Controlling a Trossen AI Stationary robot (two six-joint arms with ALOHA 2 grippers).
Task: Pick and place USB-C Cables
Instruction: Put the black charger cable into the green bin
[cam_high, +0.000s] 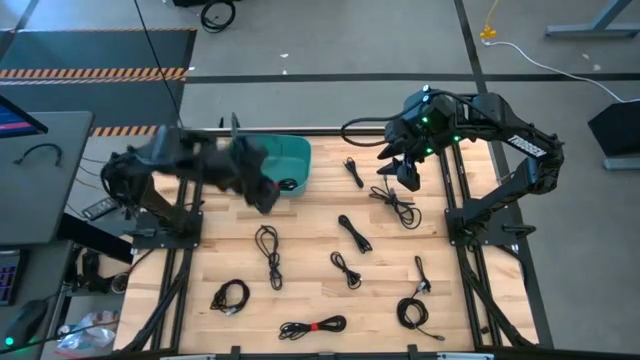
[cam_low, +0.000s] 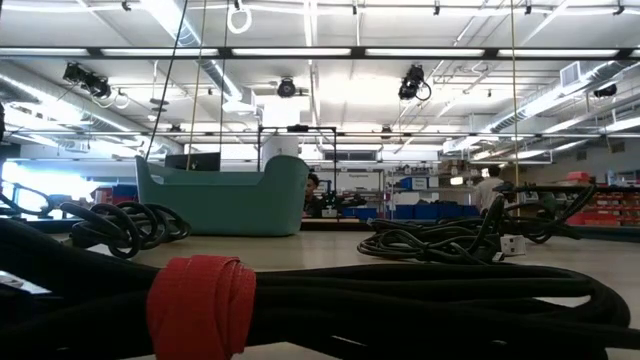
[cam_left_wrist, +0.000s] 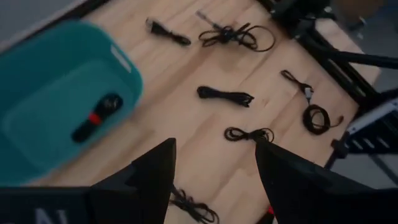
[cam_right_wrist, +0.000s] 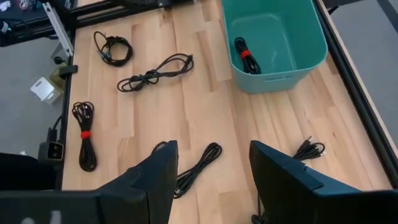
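While cables (cam_high: 268, 247) dot the table (cam_high: 310, 225), one apparently lies in the bin (cam_high: 296, 157).

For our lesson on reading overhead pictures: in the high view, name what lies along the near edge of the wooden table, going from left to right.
A small coiled cable → a cable bound with a red tie → a coiled cable with a loose tail.

The left hand (cam_left_wrist: 214, 180) hangs over the wooden tabletop (cam_left_wrist: 180, 118), its two dark fingers (cam_left_wrist: 149, 180) spread wide with nothing between them. At ten o'clock sits a teal bin (cam_left_wrist: 56, 93) with one red-tied black cable (cam_left_wrist: 96, 117) inside. More black USB-C Cables (cam_left_wrist: 226, 96) lie spread on the wood from twelve to three o'clock.
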